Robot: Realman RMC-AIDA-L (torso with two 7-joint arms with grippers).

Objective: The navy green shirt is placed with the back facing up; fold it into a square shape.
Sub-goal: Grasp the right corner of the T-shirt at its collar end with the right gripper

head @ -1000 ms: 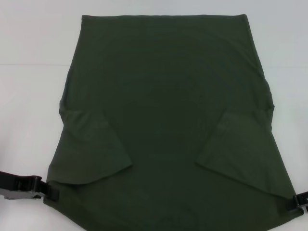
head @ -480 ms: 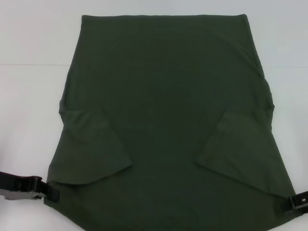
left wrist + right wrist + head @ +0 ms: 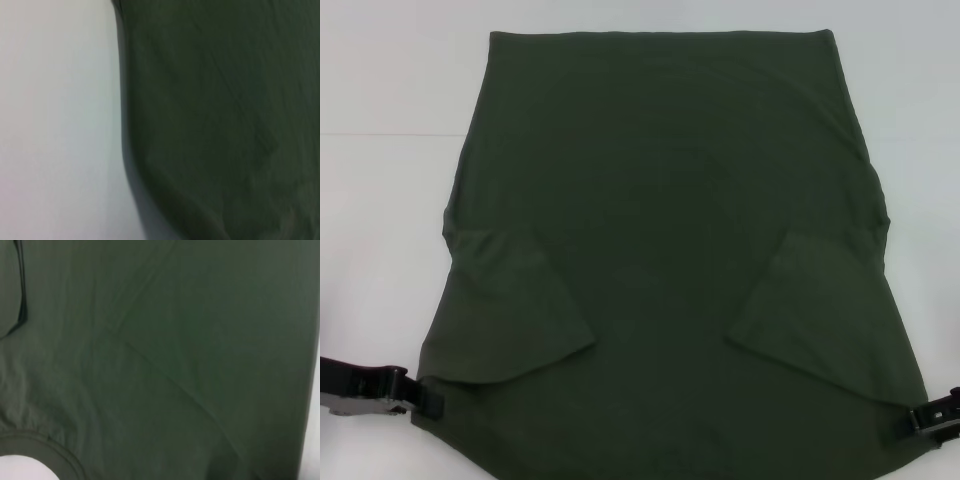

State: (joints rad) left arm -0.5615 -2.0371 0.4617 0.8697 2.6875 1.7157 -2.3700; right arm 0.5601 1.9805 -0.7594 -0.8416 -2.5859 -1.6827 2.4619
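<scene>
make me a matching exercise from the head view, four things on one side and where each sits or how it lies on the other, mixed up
Things:
1. left gripper
2. right gripper
3. navy green shirt
4. sleeves

Places or states:
A. spread flat on the white table
B. folded inward over the body
C. at the shirt's near left corner
D. at the shirt's near right corner

Pairs: 1-C, 2-D, 3-A, 4-B
</scene>
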